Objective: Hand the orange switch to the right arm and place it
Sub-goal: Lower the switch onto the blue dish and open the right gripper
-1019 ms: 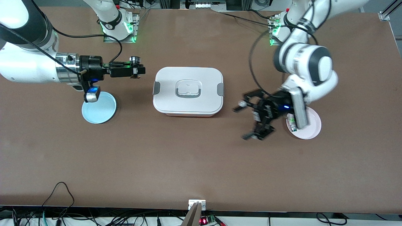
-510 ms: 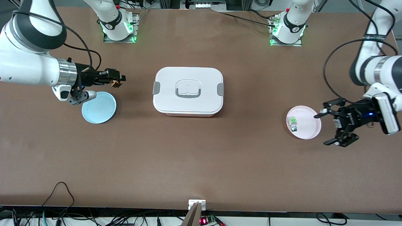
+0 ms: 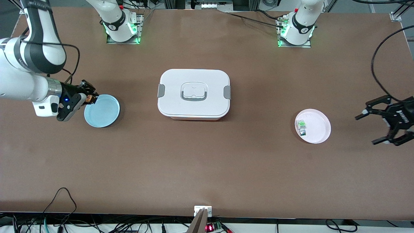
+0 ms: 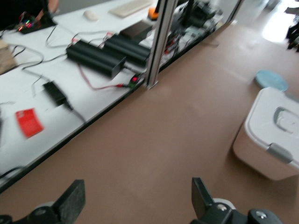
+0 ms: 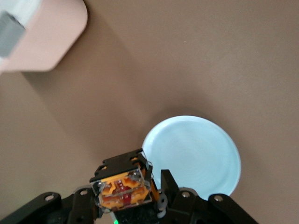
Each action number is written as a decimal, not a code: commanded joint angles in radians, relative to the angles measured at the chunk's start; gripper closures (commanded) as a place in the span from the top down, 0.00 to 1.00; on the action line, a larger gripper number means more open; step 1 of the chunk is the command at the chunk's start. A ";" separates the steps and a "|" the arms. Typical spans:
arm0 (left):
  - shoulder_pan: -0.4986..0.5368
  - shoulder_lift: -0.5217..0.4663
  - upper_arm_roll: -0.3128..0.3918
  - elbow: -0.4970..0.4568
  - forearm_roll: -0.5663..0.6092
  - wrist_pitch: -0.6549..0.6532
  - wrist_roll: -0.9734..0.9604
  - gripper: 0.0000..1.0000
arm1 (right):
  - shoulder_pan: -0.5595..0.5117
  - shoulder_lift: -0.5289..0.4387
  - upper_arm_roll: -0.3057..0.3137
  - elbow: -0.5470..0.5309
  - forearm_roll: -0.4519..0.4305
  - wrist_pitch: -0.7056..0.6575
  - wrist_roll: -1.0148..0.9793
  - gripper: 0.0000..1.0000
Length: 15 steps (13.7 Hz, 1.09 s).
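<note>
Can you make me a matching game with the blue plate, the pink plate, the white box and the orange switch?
Things:
1. blue plate
2. pink plate
3. white box
4. orange switch

Facts:
A. held in the right gripper
B. lid on, mid-table
C. holds a green-and-white part
D. bare, at the right arm's end

Pairs: 1-D, 2-C, 3-B, 4-A

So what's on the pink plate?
On the pink plate lies one tiny green-and-white part with a dark bit at one end. Nothing else shows on it. The orange switch is not there: the right gripper holds it by the blue plate.
</note>
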 commanded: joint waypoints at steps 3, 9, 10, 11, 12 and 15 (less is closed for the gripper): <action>-0.142 -0.039 0.030 0.160 0.398 -0.161 -0.566 1.00 | 0.001 0.040 -0.021 -0.212 -0.016 0.362 -0.326 0.00; -0.444 -0.119 0.215 0.199 0.606 -0.401 -1.159 1.00 | -0.002 0.179 -0.023 -0.298 -0.014 0.666 -0.478 0.00; -0.495 -0.131 0.257 0.194 0.630 -0.431 -1.214 1.00 | -0.002 0.193 -0.023 -0.299 -0.014 0.680 -0.485 0.00; -0.538 -0.146 0.278 0.174 0.673 -0.463 -1.292 1.00 | -0.002 0.199 -0.023 -0.299 -0.014 0.680 -0.486 0.00; -0.584 -0.159 0.301 0.159 0.718 -0.491 -1.367 1.00 | -0.002 0.201 -0.023 -0.299 -0.014 0.682 -0.486 0.00; -0.700 -0.166 0.451 0.131 0.711 -0.505 -1.402 1.00 | -0.002 0.207 -0.023 -0.299 -0.013 0.682 -0.486 0.22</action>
